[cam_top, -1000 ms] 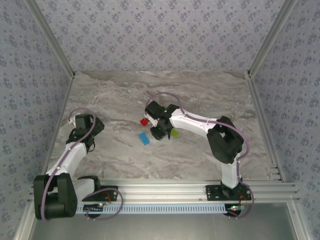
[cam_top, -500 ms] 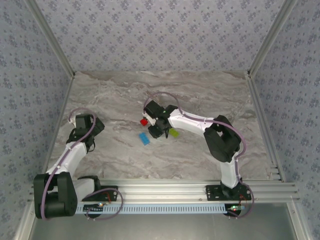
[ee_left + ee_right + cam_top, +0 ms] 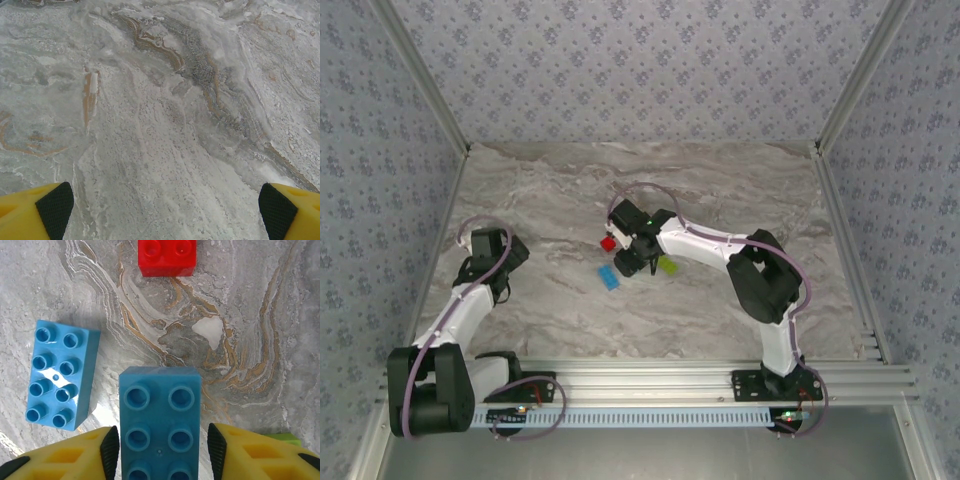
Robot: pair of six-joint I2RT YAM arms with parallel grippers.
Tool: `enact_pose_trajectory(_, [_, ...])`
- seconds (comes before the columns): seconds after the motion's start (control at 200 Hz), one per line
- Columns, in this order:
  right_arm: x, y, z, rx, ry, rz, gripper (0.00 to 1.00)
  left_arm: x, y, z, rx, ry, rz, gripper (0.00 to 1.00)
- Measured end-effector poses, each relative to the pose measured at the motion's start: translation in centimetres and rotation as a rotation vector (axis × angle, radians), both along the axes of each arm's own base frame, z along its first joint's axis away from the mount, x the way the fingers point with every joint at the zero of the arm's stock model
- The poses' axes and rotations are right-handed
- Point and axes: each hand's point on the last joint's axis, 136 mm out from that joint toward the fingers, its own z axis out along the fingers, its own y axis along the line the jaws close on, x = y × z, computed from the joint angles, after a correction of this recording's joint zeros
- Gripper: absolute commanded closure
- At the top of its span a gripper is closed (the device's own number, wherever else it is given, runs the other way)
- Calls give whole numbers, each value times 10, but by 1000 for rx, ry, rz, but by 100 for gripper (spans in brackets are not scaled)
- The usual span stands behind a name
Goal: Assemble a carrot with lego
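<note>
Near the middle of the marble-patterned worktop (image 3: 720, 190), the right arm is reaching in from the lower right of the overhead view, and its right claw (image 3: 628, 265) is pointing down among the loose toy bricks. In the right wrist view a blue brick (image 3: 160, 410) is sitting studs-up between the two yellow fingers, running from the bottom edge up to the centre of the frame. The black pads (image 3: 110, 447) are flanking its long sides very closely. The left pad is looking flush with the brick, while a thin strip of pale worktop is showing on the right side. I cannot tell whether the claw is pinching the brick or merely bracketing it.

A light blue brick (image 3: 60, 375) is lying flat on the worktop at the left of that frame, slightly tilted and apart from the blue one. A red brick (image 3: 166, 257) is resting at the top edge, well apart from both. A lime-green brick (image 3: 668, 265) is lying just to the right of the claw in the overhead view.

At the left side of the overhead view, the left arm is folding back near its base. The left claw (image 3: 165, 210) is hanging spread wide over bare worktop, its fingertips sitting in the two lower corners of the left wrist frame.
</note>
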Motion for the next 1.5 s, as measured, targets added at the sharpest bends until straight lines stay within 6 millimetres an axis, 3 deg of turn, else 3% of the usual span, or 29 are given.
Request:
enact_pose_trajectory(0.275, [7,4,20,17,-27,-2,33,0,0,0,0,0,0,3])
enact_pose_trajectory(0.42, [8,11,62,54,-94,-1,31,0,0,0,0,0,0,3])
enact_pose_trajectory(0.565, [-2,41,114,137,-155,2,30,0,0,0,0,0,0,2])
enact_pose_trajectory(0.68, [-19,65,126,155,-151,-9,30,0,0,0,0,0,0,3])
enact_pose_trajectory(0.76, [-28,83,112,138,-125,-23,30,0,0,1,1,-1,1,3])
enact_pose_trajectory(0.834, [-38,91,82,88,-78,-36,31,0,0,3,3,-11,2,2])
enact_pose_trajectory(0.934, [-45,88,39,10,-18,-63,31,0,2,9,8,-32,6,2])
enact_pose_trajectory(1.024, [-49,76,15,-42,17,-89,31,0,2,11,10,-35,9,2])
enact_pose_trajectory(1.504, [-37,67,-10,-68,43,-137,31,0,2,10,10,-35,9,2])
